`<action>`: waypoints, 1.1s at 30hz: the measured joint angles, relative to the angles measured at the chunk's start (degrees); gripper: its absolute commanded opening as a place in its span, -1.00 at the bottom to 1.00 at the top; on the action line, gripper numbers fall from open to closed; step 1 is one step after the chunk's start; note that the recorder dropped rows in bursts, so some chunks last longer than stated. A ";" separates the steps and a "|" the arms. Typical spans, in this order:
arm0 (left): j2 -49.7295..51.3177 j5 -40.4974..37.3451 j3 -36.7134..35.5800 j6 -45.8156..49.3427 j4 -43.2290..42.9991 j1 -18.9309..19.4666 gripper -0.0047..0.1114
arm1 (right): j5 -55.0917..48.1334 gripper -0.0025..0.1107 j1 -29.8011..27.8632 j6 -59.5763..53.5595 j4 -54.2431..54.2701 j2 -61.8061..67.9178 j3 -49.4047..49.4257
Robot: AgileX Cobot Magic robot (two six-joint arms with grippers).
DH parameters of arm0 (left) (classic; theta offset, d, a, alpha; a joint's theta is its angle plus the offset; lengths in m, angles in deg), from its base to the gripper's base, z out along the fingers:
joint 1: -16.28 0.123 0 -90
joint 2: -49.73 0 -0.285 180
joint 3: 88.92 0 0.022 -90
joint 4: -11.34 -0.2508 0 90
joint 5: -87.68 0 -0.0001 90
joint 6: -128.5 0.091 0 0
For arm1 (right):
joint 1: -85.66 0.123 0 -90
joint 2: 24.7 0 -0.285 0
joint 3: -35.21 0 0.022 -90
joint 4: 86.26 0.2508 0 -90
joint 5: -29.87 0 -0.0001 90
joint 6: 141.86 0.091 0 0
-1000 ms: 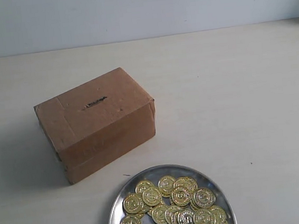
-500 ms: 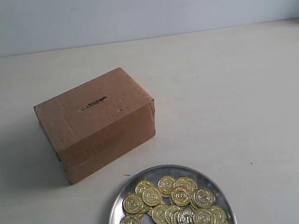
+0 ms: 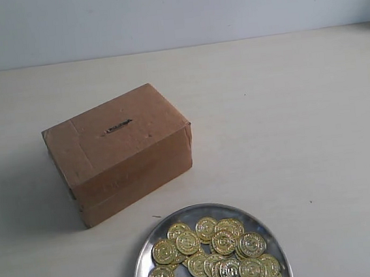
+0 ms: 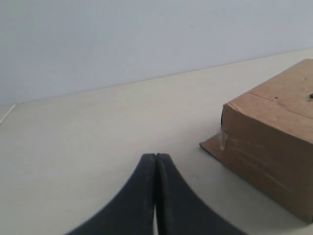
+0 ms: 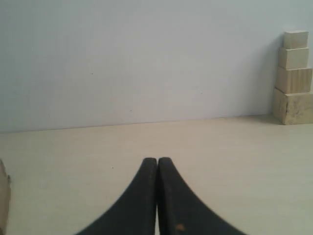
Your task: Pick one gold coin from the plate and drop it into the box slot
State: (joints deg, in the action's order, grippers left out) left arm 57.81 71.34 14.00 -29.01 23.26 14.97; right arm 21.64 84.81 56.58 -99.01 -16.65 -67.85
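Pale table [image 3: 302, 134]: box [image 3: 134, 160], slot [image 3: 117, 126], coin plate [image 3: 156, 231]; L gripper [image 4: 155, 159], R gripper [image 5: 157, 161] pressed together.

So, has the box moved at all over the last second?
No. The box sits at the same spot, its near corner just as far from the plate rim as before.

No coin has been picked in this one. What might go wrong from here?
The gold coins overlap in a heap on the plate, so a grasp may lift two or none. The slot is narrow and the box sits askew; a misaligned coin would likely rest on top. The left gripper and right gripper are both shut; descending shut could shove coins.
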 measured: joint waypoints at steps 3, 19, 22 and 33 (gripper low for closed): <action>0.00 -2.18 0.00 0.00 0.00 0.00 -0.92 | -4.47 -0.96 0.00 -0.25 0.00 0.00 0.00; 0.00 -2.89 0.00 0.00 0.00 0.00 -0.92 | -7.04 -0.96 0.00 -0.69 0.00 0.00 0.00; 0.00 -3.64 0.00 0.00 0.00 0.00 -0.92 | -7.04 -0.96 0.00 -0.69 1.39 0.00 0.00; 0.00 -4.21 0.00 0.00 0.00 0.00 -0.92 | -7.04 -0.96 0.00 -0.69 2.75 0.00 0.00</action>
State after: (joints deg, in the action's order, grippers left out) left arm 57.81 67.13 14.00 -29.01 23.26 14.97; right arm 14.60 84.81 55.88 -96.26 -16.65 -67.85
